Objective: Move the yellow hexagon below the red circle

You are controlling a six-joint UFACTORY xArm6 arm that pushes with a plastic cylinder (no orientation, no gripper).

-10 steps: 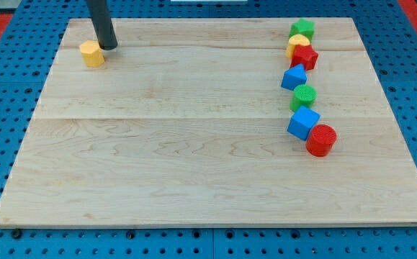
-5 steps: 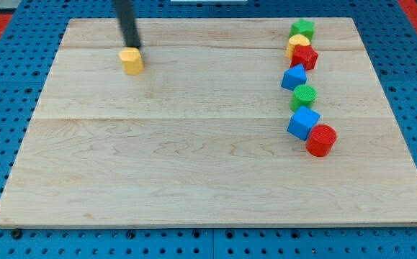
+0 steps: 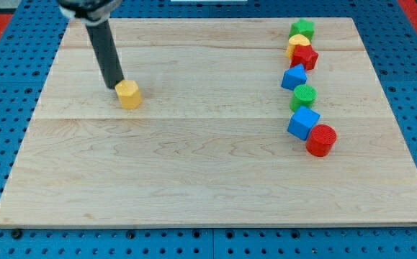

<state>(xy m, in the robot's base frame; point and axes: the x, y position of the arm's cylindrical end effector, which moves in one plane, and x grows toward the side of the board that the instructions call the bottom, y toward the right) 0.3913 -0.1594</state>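
1. Our arm carries no claw, so we have nothing spread, pressed together or pinching; it ends in a straight dark rod, and my tip point(image 3: 112, 86) rests on the pale wooden tabletop point(image 3: 194, 165), touching the upper-left side of the small yellow hexagon block point(image 3: 129, 94).
2. The yellow hexagon block sits in the view's left half, well apart from every edge of the tabletop and from all other blocks.
3. The red circle block point(image 3: 321, 139) lies far off at the view's right, the lowest of a column of blocks, near the right edge but not at it.
4. Bare wood stretches between the hexagon and that column, and the whole band along the view's bottom, below the red circle, is open too.
5. Above the red circle the column runs upward: a blue cube block point(image 3: 303, 123) touching it, a green round block point(image 3: 304, 95), a second blue block point(image 3: 294, 77), a red block point(image 3: 305, 56), a yellow block point(image 3: 298, 44) and a green block point(image 3: 302, 29) close to the top edge.
6. That yellow block is half hidden by the red one in front, so we cannot tell its shape; the top green and red shapes are also hard to make out.
7. The grey mount at the rod's upper end is cut off by the view's top.
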